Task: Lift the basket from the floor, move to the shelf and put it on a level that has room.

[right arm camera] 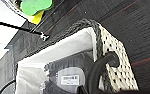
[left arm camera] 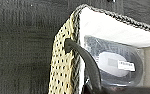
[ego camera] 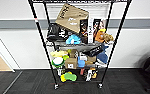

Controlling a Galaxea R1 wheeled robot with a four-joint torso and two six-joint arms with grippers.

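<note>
Right now the wicker basket (left arm camera: pixel 63 62) hangs above the dark carpet (left arm camera: pixel 18 50), each wrist camera looking down past one of its dark loop handles (left arm camera: pixel 87 62). Both loops stand taut and run up toward the cameras, so I judge each arm carries one end, though the fingers themselves are hidden and I cannot tell how they sit. A bagged dark item with a white label (right arm camera: pixel 69 80) lies inside on the white lining (right arm camera: pixel 66 47).

Ahead stands the black wire rack (ego camera: pixel 39 37) against the wall, its lower tiers crammed with boxes, toys and a green-and-yellow sponge (ego camera: pixel 68 76). Only the top tier (ego camera: pixel 78 1) looks bare. To do this well, I would say keep both ends level so the load doesn't slide, square up to the rack, and raise the basket clear over the leaning cardboard box (ego camera: pixel 71 17) before any setting down.
</note>
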